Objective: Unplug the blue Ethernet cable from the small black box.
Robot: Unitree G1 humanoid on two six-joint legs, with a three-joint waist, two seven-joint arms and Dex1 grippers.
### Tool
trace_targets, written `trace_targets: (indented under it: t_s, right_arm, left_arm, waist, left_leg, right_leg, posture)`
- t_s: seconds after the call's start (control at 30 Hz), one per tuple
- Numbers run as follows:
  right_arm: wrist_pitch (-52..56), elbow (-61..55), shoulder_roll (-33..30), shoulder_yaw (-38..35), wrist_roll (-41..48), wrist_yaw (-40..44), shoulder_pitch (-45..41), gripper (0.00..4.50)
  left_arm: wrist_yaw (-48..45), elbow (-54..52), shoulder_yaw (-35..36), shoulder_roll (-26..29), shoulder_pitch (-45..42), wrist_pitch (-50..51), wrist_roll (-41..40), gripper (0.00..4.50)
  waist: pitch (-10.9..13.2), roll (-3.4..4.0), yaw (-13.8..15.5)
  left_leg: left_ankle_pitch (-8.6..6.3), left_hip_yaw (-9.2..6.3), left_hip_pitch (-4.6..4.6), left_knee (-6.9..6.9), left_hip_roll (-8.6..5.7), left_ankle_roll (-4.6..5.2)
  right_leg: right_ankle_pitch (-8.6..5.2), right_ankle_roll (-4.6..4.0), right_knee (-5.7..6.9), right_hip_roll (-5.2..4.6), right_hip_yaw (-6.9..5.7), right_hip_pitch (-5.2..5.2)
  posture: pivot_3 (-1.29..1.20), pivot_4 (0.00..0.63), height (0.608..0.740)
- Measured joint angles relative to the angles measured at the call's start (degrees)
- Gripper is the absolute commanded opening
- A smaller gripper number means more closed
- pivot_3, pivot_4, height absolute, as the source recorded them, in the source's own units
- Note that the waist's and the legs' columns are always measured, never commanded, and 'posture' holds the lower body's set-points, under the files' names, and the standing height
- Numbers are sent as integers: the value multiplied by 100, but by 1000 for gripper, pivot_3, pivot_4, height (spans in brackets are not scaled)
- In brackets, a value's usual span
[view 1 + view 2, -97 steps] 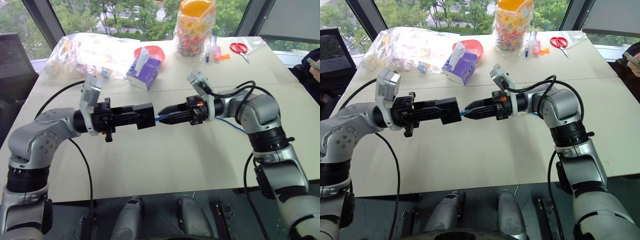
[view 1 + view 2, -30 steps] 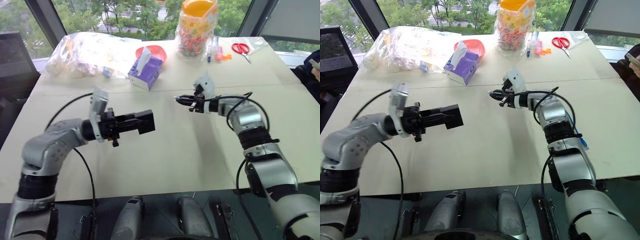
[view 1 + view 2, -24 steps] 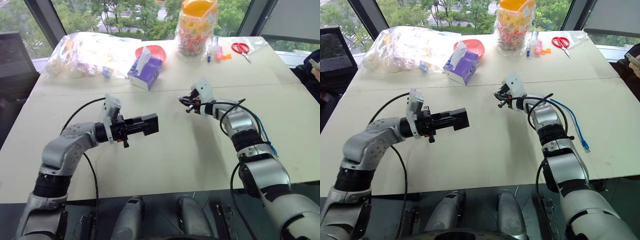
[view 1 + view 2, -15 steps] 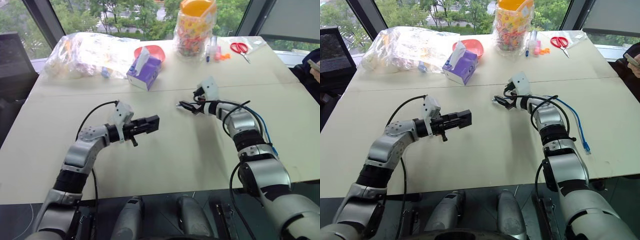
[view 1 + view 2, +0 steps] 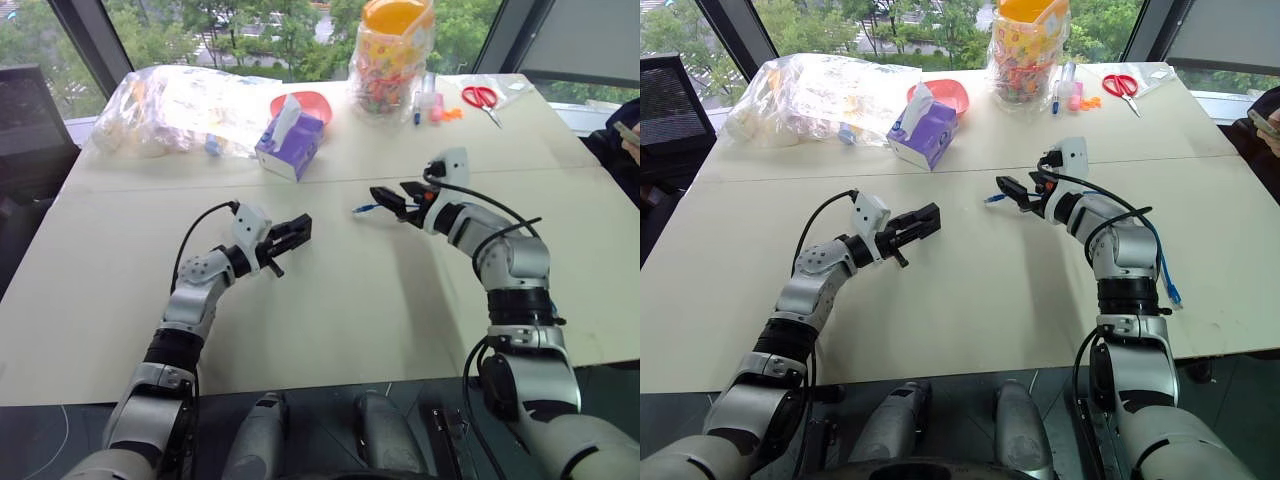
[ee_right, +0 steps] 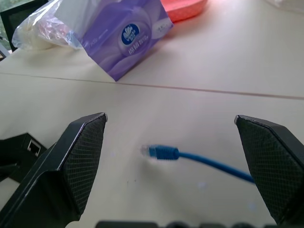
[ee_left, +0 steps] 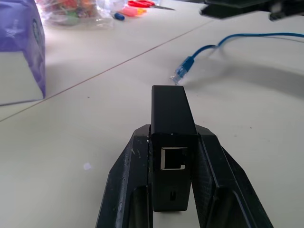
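On the far part of the surface [image 5: 330, 300] you see a purple tissue box [image 5: 288, 148] just in front of a red bowl [image 5: 305, 102], a clear plastic bag [image 5: 175, 105], a jar of colourful items [image 5: 392, 55], and red-handled scissors [image 5: 481, 98].

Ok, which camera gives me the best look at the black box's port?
The left wrist view: the small black box sits between the left gripper fingers, its empty port facing the camera. The right wrist view catches one corner; the eye views show no port.

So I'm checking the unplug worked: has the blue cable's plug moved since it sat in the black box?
Yes. The blue Ethernet cable now lies on the table, its plug nearer the purple tissue box, apart from the small black box.
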Motion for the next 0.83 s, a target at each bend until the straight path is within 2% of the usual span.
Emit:
trace_targets:
  t_s: [0.03,0.1,0.13,0.33,0.4,0.57,0.7,0.83]
  right_arm:
    - [49,-110,7,-3,9,-44,38,4472]
    - [123,-229,32,-3,60,-94,47,4500]
    - [154,-298,34,-1,79,-115,62,4500]
    - [382,-570,34,15,213,-126,280,4500]
    - [456,-629,29,20,244,-113,307,4500]
    - [627,-1185,-290,259,381,317,706,4500]
    - [716,-1787,-720,491,496,771,1308,4500]
    - [756,-2141,-931,494,556,882,1637,4500]
  left_arm:
    - [-3,69,7,-16,-8,-77,6,484]
    - [-12,127,13,-23,-18,-123,6,1511]
    - [-14,150,14,-25,-20,-126,18,1702]
    - [-15,308,47,-9,38,-84,27,3867]
    - [-33,283,73,7,64,-65,23,4433]
    - [-48,-14,160,147,313,102,4,4474]
    - [37,-466,345,543,735,220,20,4474]
    - [163,-921,624,785,1171,467,-30,4474]
  waist:
    - [-1,1,1]
    - [-1,1,0]
    - [-1,1,2]
    - [-1,1,9]
    - [-1,1,9]
    - [-1,1,5]
    - [-1,1,-3]
    - [-1,1,19]
  left_leg:
    - [0,0,4,0,0,0]
    - [0,0,11,0,0,0]
    - [0,0,12,0,0,0]
    - [0,-1,11,-2,0,0]
    - [0,0,11,-2,0,0]
    - [-1,-1,11,-6,0,1]
    - [-1,-1,12,-8,1,1]
    - [-2,-1,12,-5,2,1]
  right_leg:
    - [0,0,1,0,0,3]
    - [0,0,2,0,0,8]
    - [0,0,2,0,0,10]
    - [-1,1,0,0,-1,10]
    - [-1,2,0,0,0,11]
    - [-2,3,-1,0,-1,10]
    - [-3,2,-2,0,-1,9]
    - [-6,-5,-6,-1,0,12]
  posture:
    - [0,150,726]
    - [0,150,726]
    - [0,150,726]
    - [0,150,726]
    - [0,150,726]
    - [0,150,726]
    - [0,150,726]
    - [0,150,726]
